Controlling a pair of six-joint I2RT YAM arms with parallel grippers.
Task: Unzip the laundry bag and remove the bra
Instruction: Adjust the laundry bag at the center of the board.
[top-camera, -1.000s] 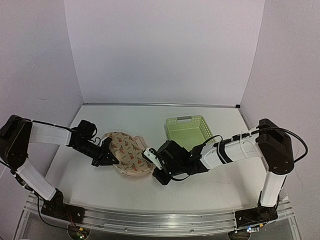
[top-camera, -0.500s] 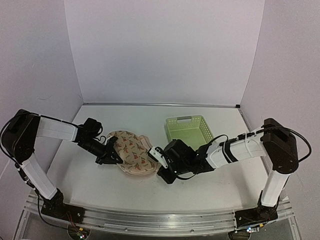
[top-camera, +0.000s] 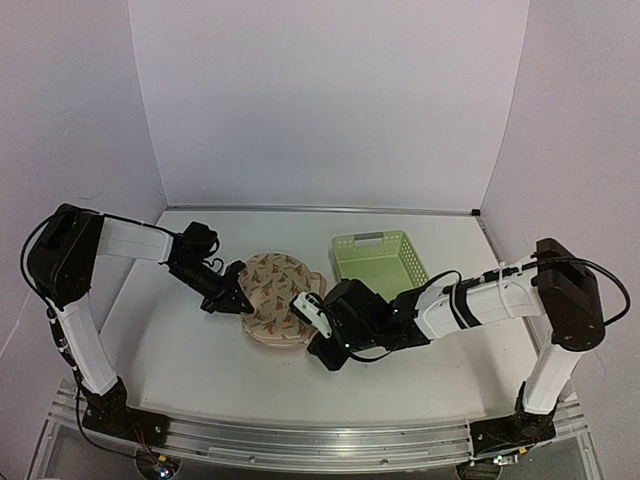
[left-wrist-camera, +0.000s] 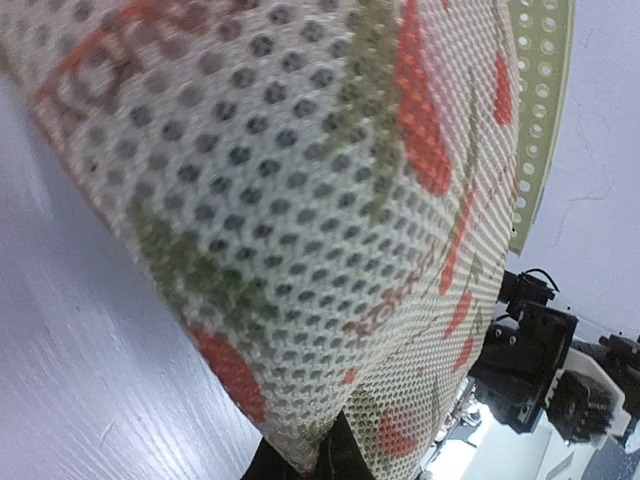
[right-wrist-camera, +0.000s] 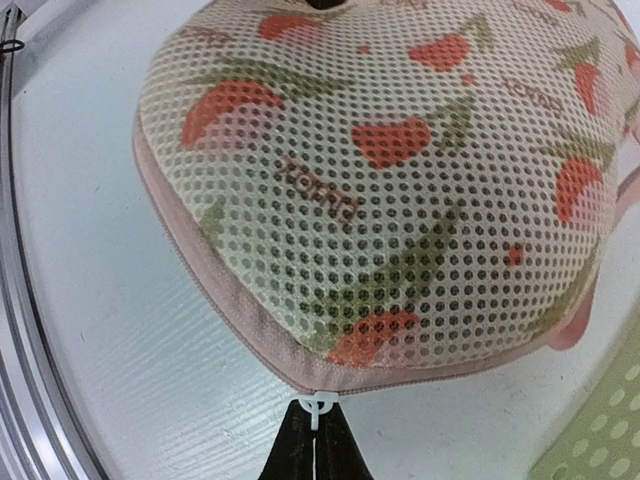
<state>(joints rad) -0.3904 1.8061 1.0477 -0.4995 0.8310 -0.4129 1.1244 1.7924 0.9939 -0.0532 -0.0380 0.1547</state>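
The laundry bag, cream mesh with red-and-green motifs and a pink zipped rim, lies domed on the table between both arms. It fills the left wrist view and the right wrist view. My left gripper is shut on the bag's left edge, pinching the mesh. My right gripper sits at the bag's near right rim, shut on the small white zip pull. The zip looks closed along the rim that shows. The bra is hidden inside the bag.
A pale green slatted plastic basket stands just behind and right of the bag, close to the right arm; its corner shows in the right wrist view. White walls close the back and sides.
The left gripper has pushed the bag to the right and toward the back, nearer the basket. The right gripper has stayed at the bag's near rim, shifting slightly with it.
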